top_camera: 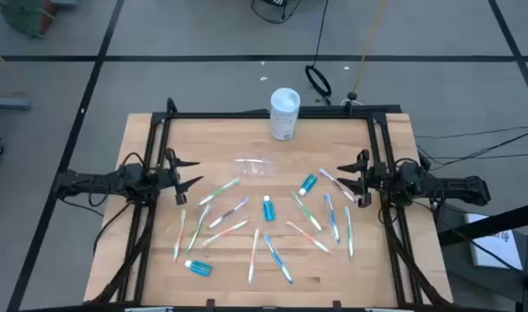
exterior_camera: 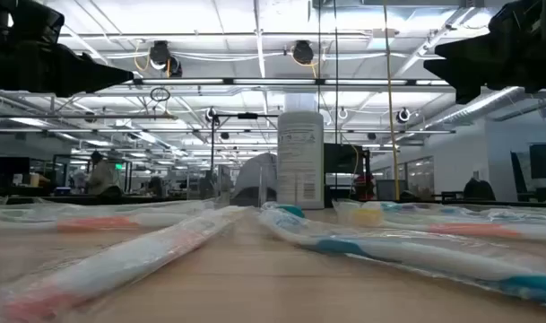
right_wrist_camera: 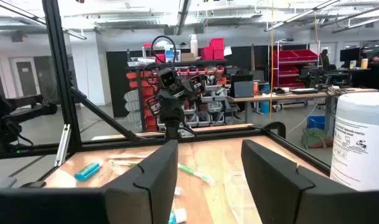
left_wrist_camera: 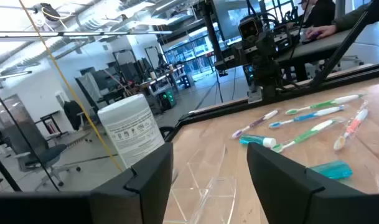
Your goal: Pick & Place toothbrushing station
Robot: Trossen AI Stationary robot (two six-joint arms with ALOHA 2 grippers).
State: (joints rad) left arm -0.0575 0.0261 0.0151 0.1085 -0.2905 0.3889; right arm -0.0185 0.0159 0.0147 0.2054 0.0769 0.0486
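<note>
Nearest the front edge of the table, a small blue bottle lies toward the left corner, with toothbrushes fanned out across the boards just behind it, slim white sticks tipped in pink, green and blue, none of them stacked. A second bottle lies flat on the wood among them near the middle, and a third bottle lies angled a little further back to the right, close to a cluster of brushes on that side. Behind the scatter, the clear plastic container lies on the table, hard to make out against the wood. On either flank the arms wait well above the table sides: the left gripper points inward from the left with its fingers spread and nothing between them, and the right gripper faces it from the right, its fingers likewise parted and empty, well above the nearest brushes. Furthest back, near the rear rail, stands a tall white cylindrical container with a pale lid.
</note>
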